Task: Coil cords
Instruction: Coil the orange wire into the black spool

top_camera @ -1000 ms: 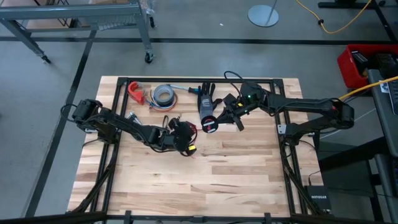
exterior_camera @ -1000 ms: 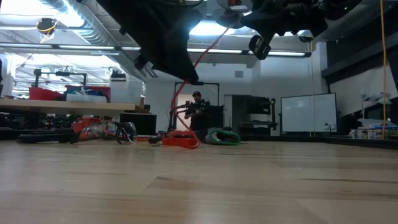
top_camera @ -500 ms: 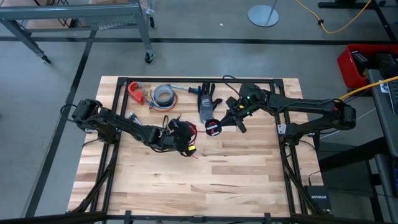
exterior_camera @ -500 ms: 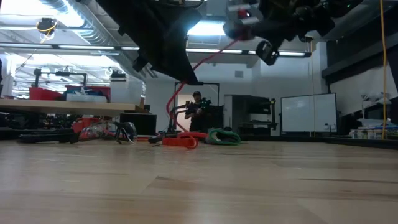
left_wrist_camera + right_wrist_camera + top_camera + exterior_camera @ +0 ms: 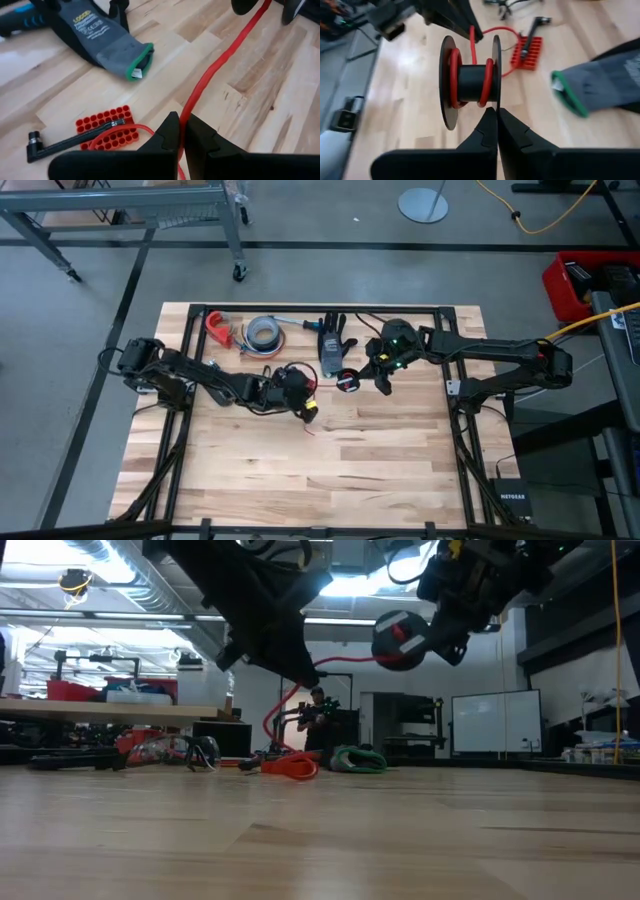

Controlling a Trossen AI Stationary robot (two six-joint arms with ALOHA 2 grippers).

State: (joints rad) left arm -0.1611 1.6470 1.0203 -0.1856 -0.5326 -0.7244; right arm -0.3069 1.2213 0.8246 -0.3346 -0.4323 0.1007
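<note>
A: High view. The left gripper [image 5: 310,408] and the right gripper [image 5: 366,377] work close together near the table's middle, with a black spool [image 5: 346,383] between them. What is each holding?

B: The right gripper [image 5: 496,131] is clamped shut on the rim of the spool [image 5: 470,81], which carries a few turns of the red cord [image 5: 454,76]. The left gripper [image 5: 181,131] is pinched closed on the same red cord [image 5: 216,71], which runs taut up toward the spool.

A: Which step is this?

B: Winding, by my judgement: one arm presents the spool, the other feeds the cord. Slack lies in a loop by the red bit holder [image 5: 106,126].

A: What does the next move call for?

B: Probably carrying the cord around the spool's hub under even tension, clear of the glove [image 5: 102,41] nearby.
</note>
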